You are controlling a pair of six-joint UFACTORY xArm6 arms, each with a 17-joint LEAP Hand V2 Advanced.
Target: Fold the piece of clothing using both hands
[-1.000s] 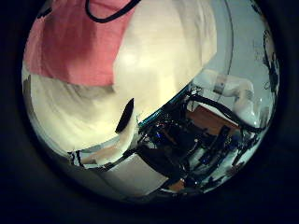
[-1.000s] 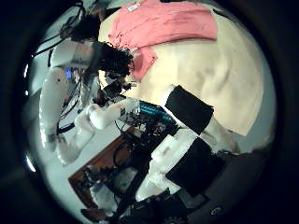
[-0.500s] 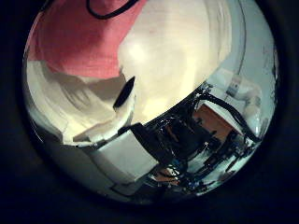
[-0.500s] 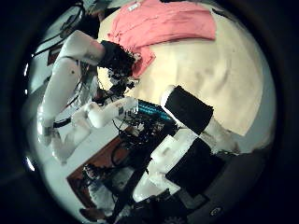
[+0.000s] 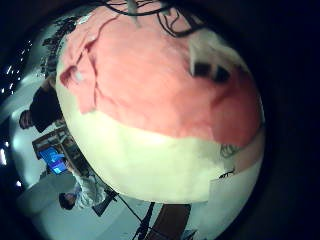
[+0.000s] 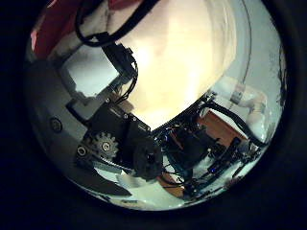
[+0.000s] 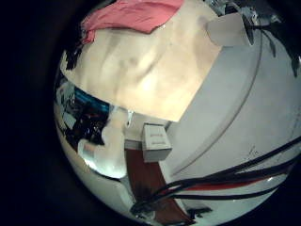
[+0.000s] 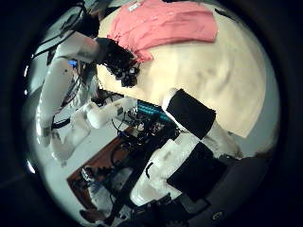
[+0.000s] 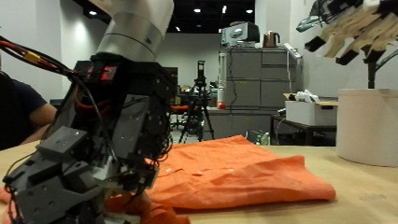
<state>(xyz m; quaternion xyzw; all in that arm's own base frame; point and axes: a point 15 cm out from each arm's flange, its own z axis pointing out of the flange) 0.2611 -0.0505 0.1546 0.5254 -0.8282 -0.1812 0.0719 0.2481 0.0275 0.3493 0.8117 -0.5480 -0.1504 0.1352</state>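
Note:
An orange garment [image 9: 236,173] lies spread flat on the tan table [image 9: 361,201]. My left hand [image 9: 100,149] is down at the garment's near edge, fingers curled onto the cloth there. The right thumb side palm view shows this hand [image 8: 121,61] at the corner of the garment [image 8: 170,24]. The garment [image 5: 150,80] fills much of the left little finger side palm view. My left hand's own fingers [image 6: 106,134] curl across the left thumb side palm view. My right hand [image 9: 348,33] hangs high above the table, away from the garment, fingers relaxed and holding nothing.
A white cylinder [image 9: 367,126] stands on the table under my right hand. Grey cabinets [image 9: 255,93] and a box [image 9: 305,110] stand behind the table. The table's edge [image 7: 174,108] shows in the right little finger side palm view.
My left hand's fingers have curled into the left thumb side palm view, covering most of the cloth seen there. In the right thumb side palm view the left hand sits closer on the garment's corner.

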